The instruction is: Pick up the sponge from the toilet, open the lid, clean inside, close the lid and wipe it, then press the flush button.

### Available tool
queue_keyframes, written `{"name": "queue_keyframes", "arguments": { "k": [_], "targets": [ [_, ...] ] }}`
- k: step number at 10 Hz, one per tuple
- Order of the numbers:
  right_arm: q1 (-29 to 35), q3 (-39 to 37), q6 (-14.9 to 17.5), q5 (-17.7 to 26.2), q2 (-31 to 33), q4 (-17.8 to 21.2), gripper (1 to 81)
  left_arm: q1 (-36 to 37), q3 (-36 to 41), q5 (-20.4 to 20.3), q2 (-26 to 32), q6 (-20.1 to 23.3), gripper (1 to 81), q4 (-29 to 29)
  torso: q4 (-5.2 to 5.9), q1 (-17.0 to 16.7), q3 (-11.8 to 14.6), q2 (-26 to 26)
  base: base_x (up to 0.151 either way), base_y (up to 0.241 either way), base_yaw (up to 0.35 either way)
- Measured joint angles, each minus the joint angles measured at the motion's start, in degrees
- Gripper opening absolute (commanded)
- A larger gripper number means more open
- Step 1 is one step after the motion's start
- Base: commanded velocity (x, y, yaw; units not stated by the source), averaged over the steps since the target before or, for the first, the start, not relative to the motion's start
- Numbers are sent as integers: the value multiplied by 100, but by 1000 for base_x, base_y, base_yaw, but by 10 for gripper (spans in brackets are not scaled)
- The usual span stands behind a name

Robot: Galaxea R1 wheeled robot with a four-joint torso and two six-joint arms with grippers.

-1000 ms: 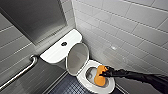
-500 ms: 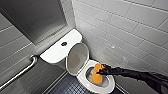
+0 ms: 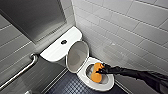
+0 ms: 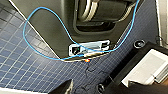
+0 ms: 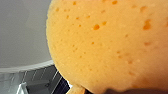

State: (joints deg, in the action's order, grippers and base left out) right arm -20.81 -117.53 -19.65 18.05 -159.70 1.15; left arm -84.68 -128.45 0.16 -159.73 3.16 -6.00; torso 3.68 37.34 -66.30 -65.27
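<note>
Finds the toilet (image 3: 82, 75) in a corner against a white-tiled wall (image 3: 125, 30), with the lid (image 3: 77, 56) raised and leaning back toward the tank (image 3: 55, 51). Locates the flush button (image 3: 64, 42) in the middle of the tank top, well apart from the gripper. Notes the right arm (image 3: 135, 74) reaching in from the right edge of the head view, with the right gripper (image 3: 100, 71) over the bowl (image 3: 105, 86), clamped on the upper end of the sponge (image 3: 96, 75). Places the sponge inside the bowl, hanging lengthwise down toward the inner wall; cannot tell whether touching the ceramic. Confirms the grip in the right wrist view: orange porous sponge (image 5: 107, 45) close against the camera, pale ceramic behind. Records a metal grab bar (image 3: 20, 72) on the wall left of the tank, and dark blue tiled floor (image 3: 67, 86) around the toilet's foot. Sees, in the left wrist view, floor (image 4: 25, 62) of the same tile and a blue cable (image 4: 24, 31) looped over dark robot parts.
</note>
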Motion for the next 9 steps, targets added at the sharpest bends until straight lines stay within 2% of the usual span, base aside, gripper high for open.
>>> {"name": "queue_keyframes", "arguments": {
  "k": [2, 5, 9],
  "targets": [
    [37, 0, 0, -4, 0, 0, 10, 22, -2, -6, 0, 0, 811, 0, 0, -15, -30, 6, 0, 0, 0],
    [113, -44, 0, -4, 2, -5, 10, 22, -29, -5, -13, 0, 811, 0, 0, -19, -236, 9, 0, 0, 0],
    [193, -66, 0, -1, 129, -7, 10, 17, -74, 2, -63, 0, 811, 0, 0, 72, -256, -149, 0, 0, 0]
  ]
}}
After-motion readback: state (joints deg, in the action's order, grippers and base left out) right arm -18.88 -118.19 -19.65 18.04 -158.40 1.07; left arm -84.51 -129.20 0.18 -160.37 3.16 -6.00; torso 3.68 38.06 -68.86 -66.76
